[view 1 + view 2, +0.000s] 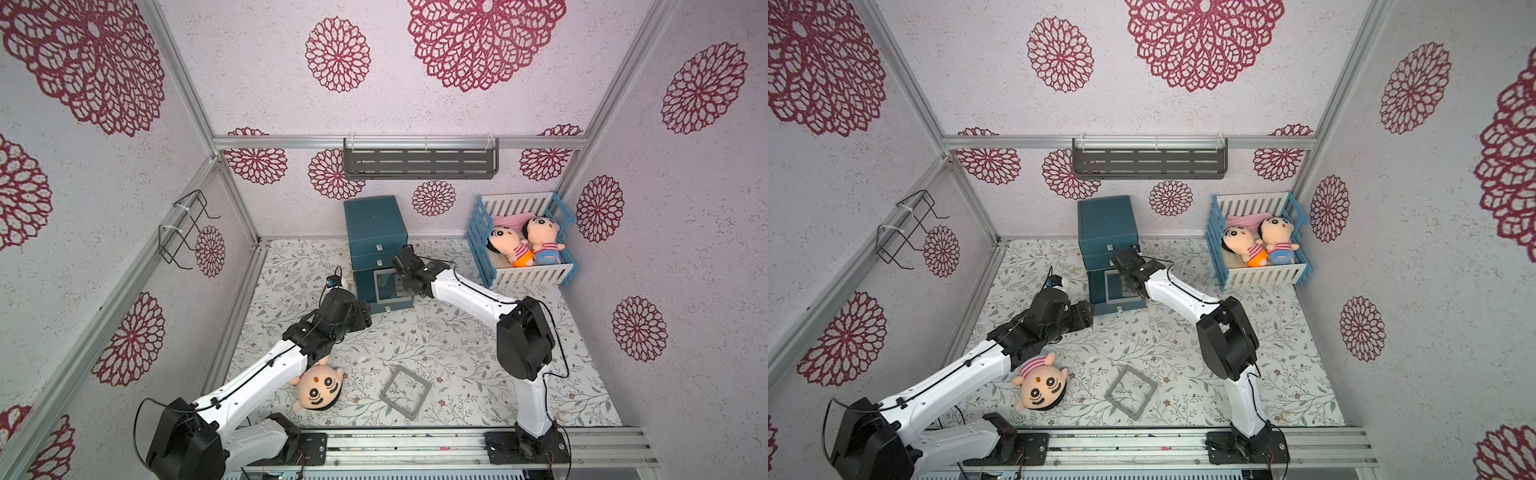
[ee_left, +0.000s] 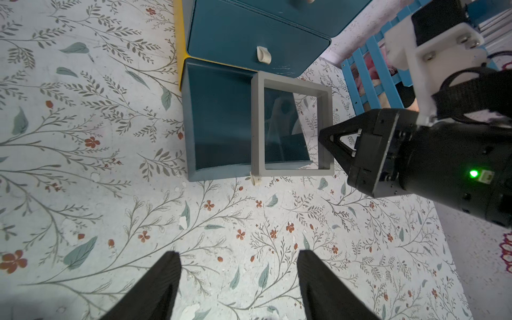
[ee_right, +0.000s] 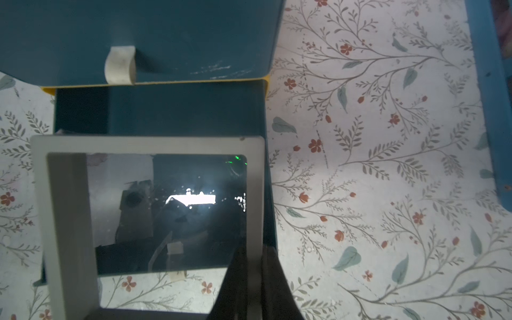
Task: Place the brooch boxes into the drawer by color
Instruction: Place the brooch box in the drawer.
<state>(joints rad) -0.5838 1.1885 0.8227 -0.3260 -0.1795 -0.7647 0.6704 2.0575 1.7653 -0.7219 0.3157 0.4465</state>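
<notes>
Gripping one side rail of a large grey square brooch box (image 2: pixel 257 130) with a clear centre, the right end effector (image 3: pixel 254 263) has its jaws closed on that rail and holds the frame roughly flat over the pulled-out bottom drawer (image 2: pixel 219 116) of the dark teal-blue three-drawer cabinet (image 1: pixel 374 220). In the left wrist view the frame covers the drawer's far half and juts past its side wall. Whether it touches the drawer rim cannot be told. The two upper drawers are shut, and each shows a small pale pull.

The left end effector (image 2: pixel 238 253) hangs over the floral-patterned bench (image 1: pixel 457 353) just in front of the open drawer. Its jaws stand wide apart with nothing between them.

A second large grey brooch box (image 1: pixel 395 407) lies flat on the bench near the front edge, between the two arm bases and well apart from the cabinet. A plush doll (image 1: pixel 318 388) with a round peach face lies beside it, partly under the left arm. A blue-and-white slatted crib (image 1: pixel 528 276) holding two more dolls sits in the far right corner.
</notes>
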